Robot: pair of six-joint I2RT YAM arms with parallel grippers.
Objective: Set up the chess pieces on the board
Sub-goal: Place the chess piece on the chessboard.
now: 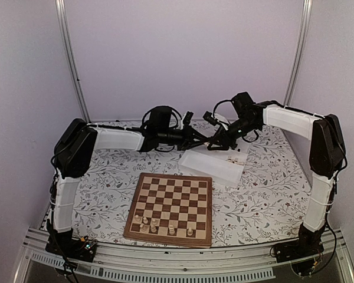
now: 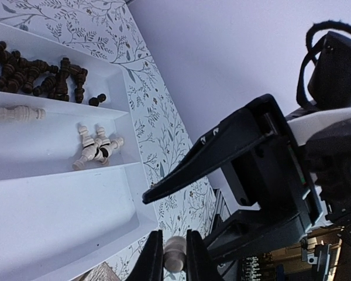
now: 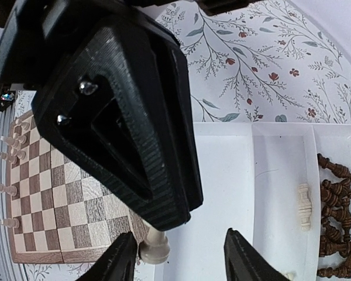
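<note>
My left gripper (image 2: 171, 263) is shut on a pale cream chess piece (image 2: 175, 254) and holds it in the air over the near end of the white tray (image 2: 58, 216). In the right wrist view the left gripper (image 3: 123, 105) fills the upper left, and the piece's base (image 3: 157, 249) shows under it. My right gripper (image 3: 181, 260) is open and empty, its jaws on either side of that piece. The two grippers meet (image 1: 209, 140) behind the board (image 1: 171, 200). A few pale pieces (image 1: 144, 223) stand on the board's near rows.
The three-compartment tray (image 1: 215, 164) lies behind the board. It holds several dark pieces (image 2: 41, 76) in one compartment and a few pale pieces (image 2: 96, 146) in another. The floral cloth (image 1: 265, 183) covers the table.
</note>
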